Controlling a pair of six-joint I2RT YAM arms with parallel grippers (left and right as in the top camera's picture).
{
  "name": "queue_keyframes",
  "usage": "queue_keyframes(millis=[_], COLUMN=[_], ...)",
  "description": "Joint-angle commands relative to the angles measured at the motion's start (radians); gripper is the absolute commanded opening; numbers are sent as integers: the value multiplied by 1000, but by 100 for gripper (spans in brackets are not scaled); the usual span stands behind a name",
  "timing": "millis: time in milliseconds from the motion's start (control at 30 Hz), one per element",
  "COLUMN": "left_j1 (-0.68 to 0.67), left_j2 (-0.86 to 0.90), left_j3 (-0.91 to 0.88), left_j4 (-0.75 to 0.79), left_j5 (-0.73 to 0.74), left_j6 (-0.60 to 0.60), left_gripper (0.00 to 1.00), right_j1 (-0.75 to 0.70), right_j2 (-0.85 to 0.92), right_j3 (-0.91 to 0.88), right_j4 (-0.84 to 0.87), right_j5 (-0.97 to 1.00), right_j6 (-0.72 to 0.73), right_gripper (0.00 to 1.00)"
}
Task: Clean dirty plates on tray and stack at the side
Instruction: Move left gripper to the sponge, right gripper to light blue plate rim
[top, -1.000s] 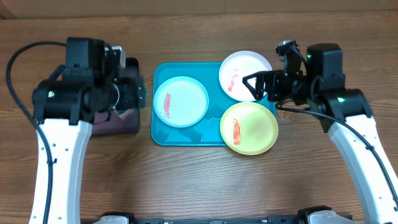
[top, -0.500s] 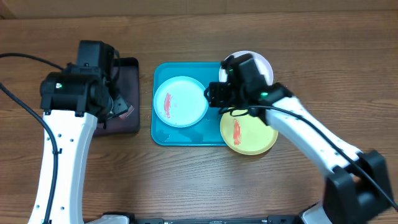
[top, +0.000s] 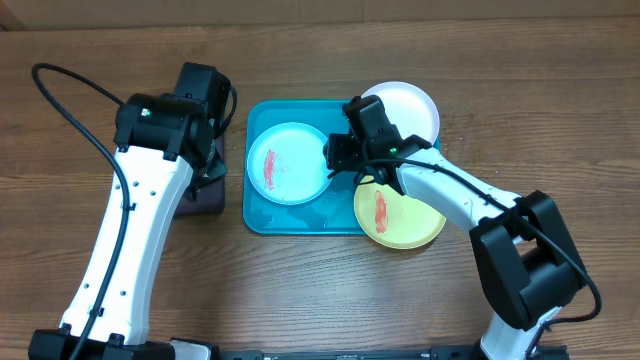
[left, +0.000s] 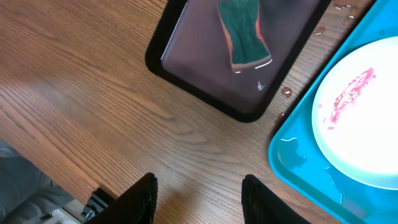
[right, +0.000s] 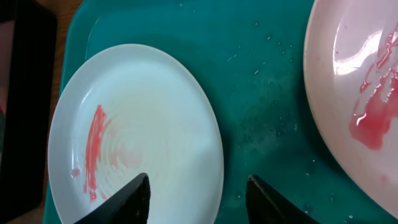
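The turquoise tray (top: 262, 215) holds a light blue plate (top: 290, 163) with a red smear. A white plate (top: 410, 105) overlaps its far right corner and a yellow-green plate (top: 412, 215) with a red smear overlaps its near right corner. My right gripper (right: 202, 199) hangs open just above the tray, and the light blue plate's (right: 137, 137) right rim lies between its jaws. The white plate (right: 354, 93) shows a red smear. My left gripper (left: 199, 199) is open over bare wood beside the tray's (left: 298, 155) left edge, holding nothing.
A black tray (left: 205, 93) lies left of the turquoise tray, with a green sponge-like piece (left: 245, 34) in it. Water drops dot the tray floor (right: 267, 93). My right arm (top: 440, 190) crosses over the yellow-green plate.
My right arm has swung left from the white plate to the light blue plate's right edge. My left gripper has shifted toward the near side. Both pairs of jaws have narrowed.
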Motion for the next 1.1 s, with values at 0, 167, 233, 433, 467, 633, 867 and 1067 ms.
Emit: queue_keyframes(millis=[0,167,233,433,467,633,867,1067], left_j1=[-6,-6,-6,-6,-6,-6,-6,-6], left_j2=[7,32,43,105,114,156,168,169], left_j3=[21,20,20,20,20,20,20,20], left_j4=[3,11,11,21,23,33,51,68], left_j5=[-24,-24,-24,-20,-15,2,2,2], left_j6=[-30,-34,-37,-53,-53,-67,-100,-127], left_gripper=[45,43,43,42,41,35,32,33], right_j1=[9,23,24,24,25,28,28,28], right_j2=[43,79,94,104,105,116,126,127], right_j3=[31,31,31,31,30,30,30,30], right_j4=[14,23,21,23,23,26,34,33], right_j5=[13,27,50,53,55,59,58,57], right_j6=[12,12,13,12,12,12,13,14], right_gripper=[49,42,41,27,24,13,4,4])
